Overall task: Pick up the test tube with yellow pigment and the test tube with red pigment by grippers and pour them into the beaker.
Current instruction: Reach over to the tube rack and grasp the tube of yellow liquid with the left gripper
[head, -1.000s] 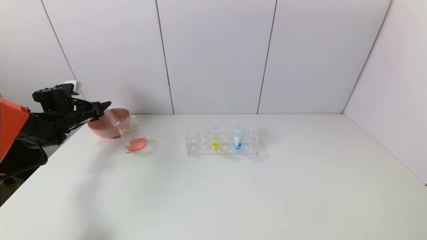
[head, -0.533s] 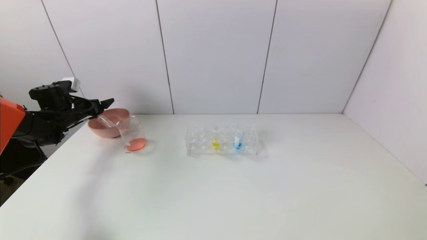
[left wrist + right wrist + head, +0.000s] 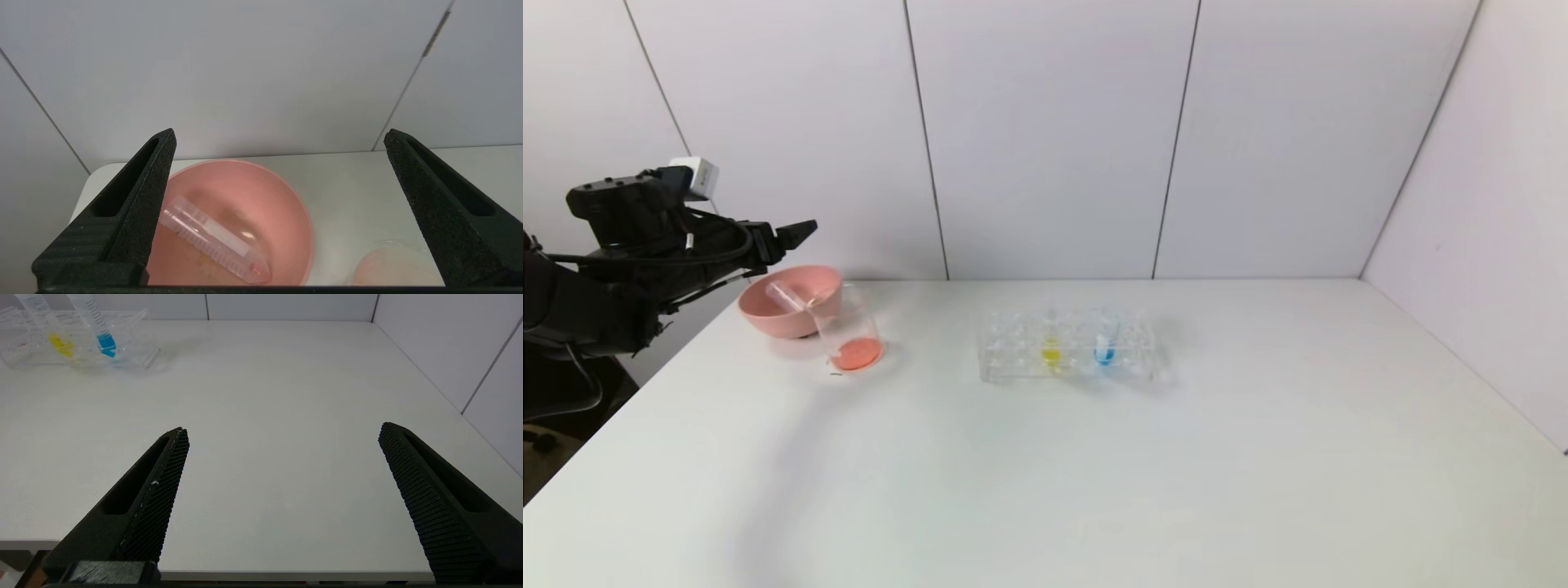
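Note:
The test tube with red pigment point(image 3: 214, 241) lies slanted inside the pink bowl point(image 3: 768, 317), nearly empty, with a red trace at its tip. My left gripper point(image 3: 800, 230) hangs open above the bowl, clear of the tube; the left wrist view shows its jaws point(image 3: 280, 134) spread wide with nothing between them. The beaker point(image 3: 851, 331) stands just right of the bowl with red-orange liquid in its bottom. The test tube with yellow pigment point(image 3: 1051, 345) stands upright in the clear rack point(image 3: 1005, 359). My right gripper point(image 3: 282, 430) is open and empty over the table's near edge, out of the head view.
A blue-bottomed tube point(image 3: 1105, 343) stands in the rack, right of the yellow one. The bowl sits near the table's back left corner, close to the wall. The white table point(image 3: 1176, 474) stretches wide to the right and front.
My left gripper opened and let the tube drop into the pink bowl, then rose up and back from the bowl. The rack and beaker have not moved.

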You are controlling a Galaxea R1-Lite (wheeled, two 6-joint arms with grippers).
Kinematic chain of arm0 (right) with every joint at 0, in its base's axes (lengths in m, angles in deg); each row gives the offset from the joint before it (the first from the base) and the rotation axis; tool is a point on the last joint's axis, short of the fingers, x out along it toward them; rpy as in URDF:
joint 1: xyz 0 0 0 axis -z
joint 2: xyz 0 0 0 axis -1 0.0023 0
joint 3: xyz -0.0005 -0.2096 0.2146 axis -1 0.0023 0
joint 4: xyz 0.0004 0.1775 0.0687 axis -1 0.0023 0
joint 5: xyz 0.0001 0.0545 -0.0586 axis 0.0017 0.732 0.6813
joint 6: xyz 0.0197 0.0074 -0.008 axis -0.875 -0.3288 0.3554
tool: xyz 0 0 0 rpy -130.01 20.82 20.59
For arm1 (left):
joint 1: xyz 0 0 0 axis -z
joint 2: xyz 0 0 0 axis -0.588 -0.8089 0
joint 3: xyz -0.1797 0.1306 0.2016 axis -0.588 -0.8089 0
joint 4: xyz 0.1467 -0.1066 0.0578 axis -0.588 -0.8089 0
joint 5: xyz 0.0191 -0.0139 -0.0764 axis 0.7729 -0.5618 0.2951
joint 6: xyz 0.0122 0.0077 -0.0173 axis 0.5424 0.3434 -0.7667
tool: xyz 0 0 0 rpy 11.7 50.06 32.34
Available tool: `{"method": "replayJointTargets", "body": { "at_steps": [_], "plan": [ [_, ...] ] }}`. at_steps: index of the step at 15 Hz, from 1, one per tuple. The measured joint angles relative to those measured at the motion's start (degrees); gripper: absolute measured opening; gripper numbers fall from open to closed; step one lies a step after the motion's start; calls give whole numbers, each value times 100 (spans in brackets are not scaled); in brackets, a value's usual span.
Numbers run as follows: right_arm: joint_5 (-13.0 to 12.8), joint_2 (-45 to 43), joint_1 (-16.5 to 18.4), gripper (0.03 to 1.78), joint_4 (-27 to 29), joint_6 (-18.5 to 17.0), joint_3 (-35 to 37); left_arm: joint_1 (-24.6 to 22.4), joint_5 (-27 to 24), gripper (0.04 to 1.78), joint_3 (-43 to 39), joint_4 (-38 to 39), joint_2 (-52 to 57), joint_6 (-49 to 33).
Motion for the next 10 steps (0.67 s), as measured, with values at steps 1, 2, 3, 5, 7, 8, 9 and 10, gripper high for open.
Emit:
{"method": "replayJointTargets", "body": {
  "at_steps": [1,2,3,5,7,8,9,10],
  "plan": [
    [0,0,0,170,0,2,0,93,2,178,-187,-5,218,-6],
    [2,0,0,170,0,0,0,204,15,178,-361,-6,427,-6],
    [0,0,0,170,-1,0,0,355,37,178,-542,0,636,-11],
    [0,0,0,170,0,2,0,761,135,178,-892,-2,1080,-9],
    [0,0,0,170,0,0,0,1245,367,178,-1240,-22,1493,-6],
    [0,0,0,170,0,0,0,1492,483,178,-1406,-16,1665,-5],
    [0,0,0,170,0,0,0,1741,581,178,-1563,-9,1827,-5],
    [2,0,0,170,-1,0,0,2005,701,178,-1716,5,1990,-2]
  ]
}}
